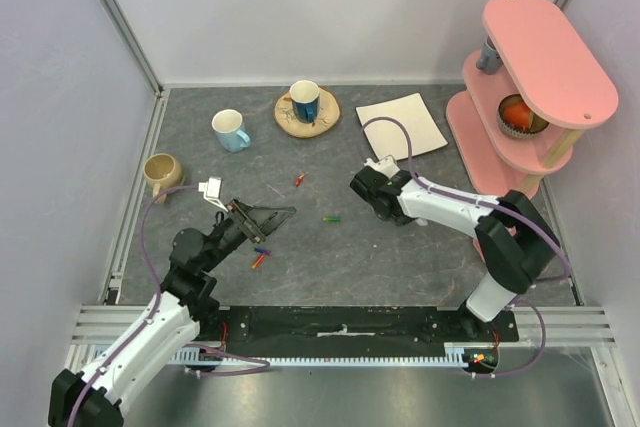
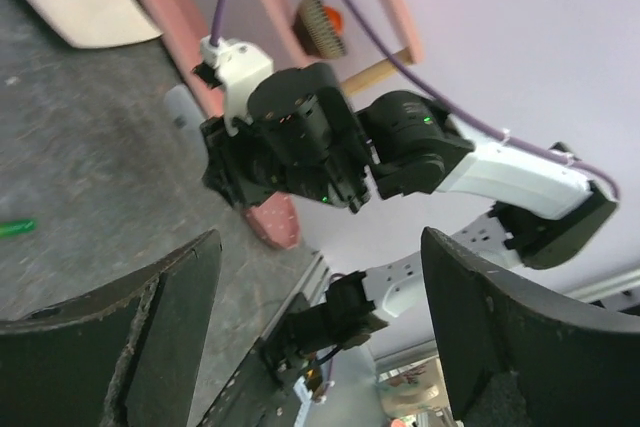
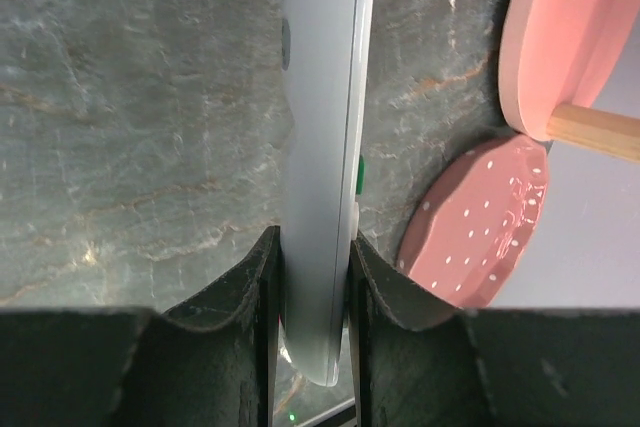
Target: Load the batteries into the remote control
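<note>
Batteries (image 1: 331, 218) lie scattered on the table (image 1: 400, 267) between the two arms, with a blue and red pair (image 1: 259, 256) just beside the left end effector (image 1: 277, 224). Its jaws gape wide and hold nothing. The right end effector (image 3: 315, 247) clamps the remote control (image 3: 325, 127) edge-on above the table, near the white plate (image 1: 402, 125) and the pink stand (image 1: 530, 87). Three mugs (image 1: 231, 130) sit far left, well apart.

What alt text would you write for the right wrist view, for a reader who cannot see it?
The right pincer is shut on the white remote control, which runs up the frame. Behind it lies a mottled grey table, with a pink spotted disc and a pink shelf at right.
</note>
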